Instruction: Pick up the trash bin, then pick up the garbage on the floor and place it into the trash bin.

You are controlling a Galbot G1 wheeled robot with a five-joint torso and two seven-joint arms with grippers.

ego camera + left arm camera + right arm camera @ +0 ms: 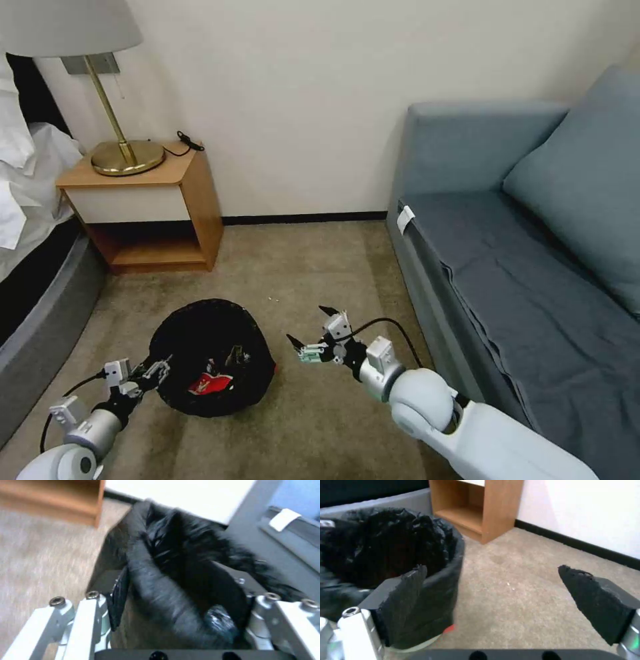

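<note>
From the left wrist camera I get a smeared picture; the round trash bin with its glossy black plastic bag liner runs together into one dark mass there, and I cannot make out what lies at its bottom. In the head view, lower left of centre, the bin stands on the floor, with its mouth turned toward the camera. Inside it I see a red-and-white wrapper low in the bag; other pieces beside it are too dark to identify. The bin's white body shows only as a sliver under the liner in the right wrist view. My left gripper is opening at the bin's near rim at its left side. My right gripper, just right of the bin and apart from it, has its black-padded fingers spread wide with nothing between them over the beige carpet.
</note>
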